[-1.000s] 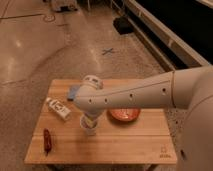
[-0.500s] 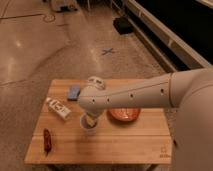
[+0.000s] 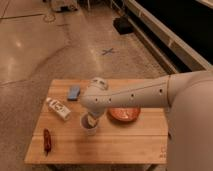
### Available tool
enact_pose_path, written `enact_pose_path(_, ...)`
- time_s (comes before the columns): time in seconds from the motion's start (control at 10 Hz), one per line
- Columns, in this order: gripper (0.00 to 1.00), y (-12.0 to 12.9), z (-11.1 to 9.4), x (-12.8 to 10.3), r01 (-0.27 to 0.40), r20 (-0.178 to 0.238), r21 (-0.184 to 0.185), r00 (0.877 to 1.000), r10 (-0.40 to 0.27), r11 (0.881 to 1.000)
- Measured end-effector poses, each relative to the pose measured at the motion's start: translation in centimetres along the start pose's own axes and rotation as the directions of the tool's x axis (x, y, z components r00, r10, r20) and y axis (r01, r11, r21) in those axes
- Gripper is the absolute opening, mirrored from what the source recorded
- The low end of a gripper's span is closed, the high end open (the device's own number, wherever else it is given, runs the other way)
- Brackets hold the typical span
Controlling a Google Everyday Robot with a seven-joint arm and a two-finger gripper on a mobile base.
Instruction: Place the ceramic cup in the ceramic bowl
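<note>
Two task pieces stand close on the wooden tabletop (image 3: 100, 146): the small grey-white handleless ceramic cup (image 3: 90, 127), upright near the middle toward the front edge, and the shallow orange-red ceramic bowl (image 3: 124, 114) just beside it toward the right edge, so the cup is not yet in. The gripper (image 3: 91, 120) hangs under the white arm (image 3: 142, 94) at the cup's rim, probably set for a lift from above, but whether it has closed on the cup I cannot tell.

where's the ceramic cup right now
In the camera view, the ceramic cup is near the table's middle, just left of the ceramic bowl, under the gripper.
</note>
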Motion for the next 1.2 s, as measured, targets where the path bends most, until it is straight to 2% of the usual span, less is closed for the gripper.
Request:
enact_pose_path(0.3, 0.62, 0.6, 1.4, 0.5, 0.016, -0.022, -0.050, 1.000, -0.017, 0.999)
enact_pose_path(0.4, 0.56, 0.3, 1.5, 0.7, 0.005, -0.018, -0.046, 1.000, -0.006, 0.999)
enact_pose_path(0.5, 0.43, -0.5, 0.8, 0.5, -0.009, -0.002, -0.029, 1.000, 0.009, 1.000)
enact_pose_path(0.8, 0.14, -1.6, -2.8, 0.0, -0.033, 0.025, -0.014, 0.999, 0.033, 0.999)
enact_pose_path(0.9, 0.07, -2.5, -3.8, 0.1, -0.050, 0.033, -0.009, 0.998, 0.051, 0.999)
enact_pose_path(1.0, 0.03, -3.9, -5.0, 0.4, -0.066, 0.040, -0.002, 0.997, 0.066, 0.998)
enact_pose_path(1.2, 0.03, -7.2, -8.3, 0.5, -0.109, 0.031, 0.011, 0.994, 0.108, 0.994)
